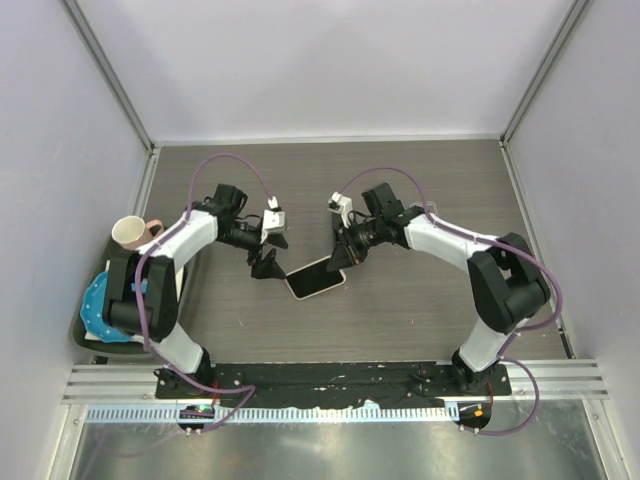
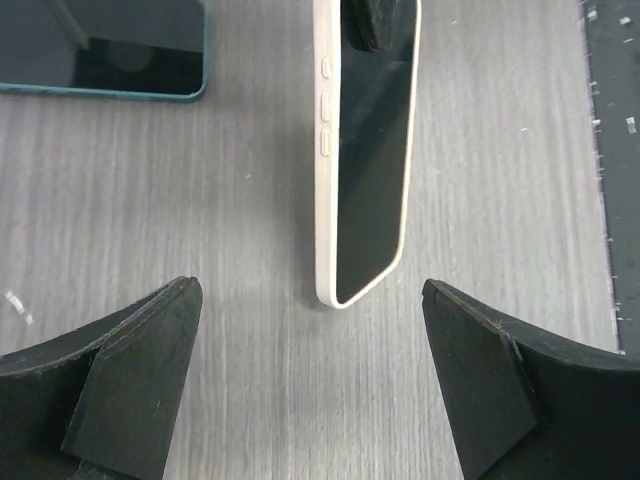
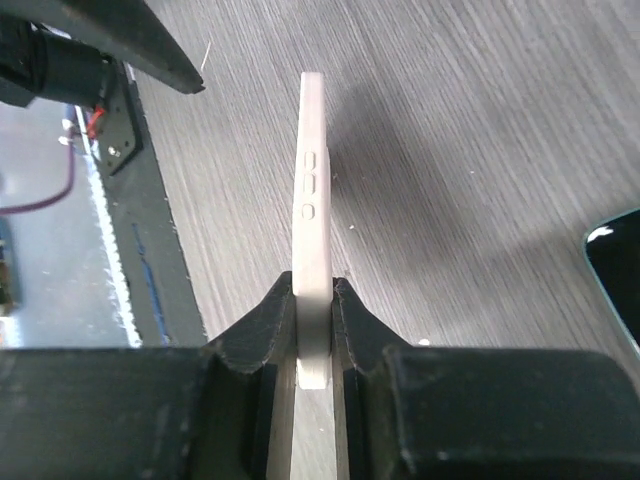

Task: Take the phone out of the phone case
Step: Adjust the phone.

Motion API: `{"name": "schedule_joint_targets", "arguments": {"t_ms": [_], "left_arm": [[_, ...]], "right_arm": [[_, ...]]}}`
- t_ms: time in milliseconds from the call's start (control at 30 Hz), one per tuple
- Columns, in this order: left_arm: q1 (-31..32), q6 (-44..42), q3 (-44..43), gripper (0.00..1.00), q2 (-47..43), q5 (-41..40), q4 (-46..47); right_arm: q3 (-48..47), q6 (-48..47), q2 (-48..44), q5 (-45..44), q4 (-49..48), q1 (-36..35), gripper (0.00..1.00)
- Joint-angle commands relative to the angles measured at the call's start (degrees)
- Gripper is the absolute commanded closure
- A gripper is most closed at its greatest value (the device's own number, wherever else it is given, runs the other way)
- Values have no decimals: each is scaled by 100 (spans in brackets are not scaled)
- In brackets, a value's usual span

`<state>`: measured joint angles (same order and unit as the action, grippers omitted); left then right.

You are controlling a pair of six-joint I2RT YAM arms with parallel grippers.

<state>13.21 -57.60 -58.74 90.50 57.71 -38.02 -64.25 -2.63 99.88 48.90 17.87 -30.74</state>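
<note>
The phone (image 1: 316, 278), a dark screen in a cream case, is held on edge above the wood table. In the left wrist view the phone (image 2: 365, 150) stands on its side, side buttons facing left. My right gripper (image 1: 347, 255) is shut on the phone's far end. In the right wrist view the right gripper (image 3: 314, 290) pinches the cream case edge (image 3: 313, 180) between both fingers. My left gripper (image 1: 268, 265) is open and empty at the phone's near-left end. In its own view the left gripper (image 2: 310, 287) has wide-apart fingers just short of the phone's corner.
A second flat dark slab with a teal rim (image 2: 100, 45) lies on the table beyond the phone; it also shows in the right wrist view (image 3: 615, 270). A cream mug (image 1: 130, 232) and a blue object (image 1: 100, 305) sit at the left edge. A black rail (image 1: 340, 375) runs along the front.
</note>
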Motion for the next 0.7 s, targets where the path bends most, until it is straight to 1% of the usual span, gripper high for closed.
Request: {"name": "schedule_joint_targets", "arguments": {"t_ms": [0,100,133,167,200,233,267,300,467,500,600,633,667], "left_arm": [[-38,-1420,-691,5,537,925,-2014],[6,-1385,-779,7,548,804,-1947],[49,-1289,-692,7,504,611,-1816],[163,-888,-604,7,417,496,-1605],[216,-571,-490,7,338,382,-994],[278,-324,-289,7,163,242,-692],[452,18,-183,7,91,-160,-428],[515,99,-112,7,39,-286,-78],[586,749,47,7,-6,-576,645],[595,881,82,7,3,-655,908],[603,856,-57,9,108,-612,823],[630,804,-128,11,169,-612,709],[647,682,-207,17,274,-612,404]], "right_arm": [[272,-817,-776,-355,-415,-37,99],[378,-870,-987,-522,-626,-72,99],[404,-888,-1075,-618,-670,-116,99],[404,-949,-1110,-671,-688,-160,99],[396,-1002,-1145,-715,-671,-204,99],[369,-1089,-1181,-759,-662,-248,99],[352,-1116,-1242,-768,-636,-344,99],[326,-1143,-1269,-751,-583,-371,99],[132,-1283,-1418,-689,-320,-582,99],[123,-1283,-1427,-698,-310,-573,99],[254,-1257,-1541,-707,-424,-591,99],[325,-1248,-1576,-707,-459,-582,99],[351,-1248,-1602,-733,-494,-582,99]]}}
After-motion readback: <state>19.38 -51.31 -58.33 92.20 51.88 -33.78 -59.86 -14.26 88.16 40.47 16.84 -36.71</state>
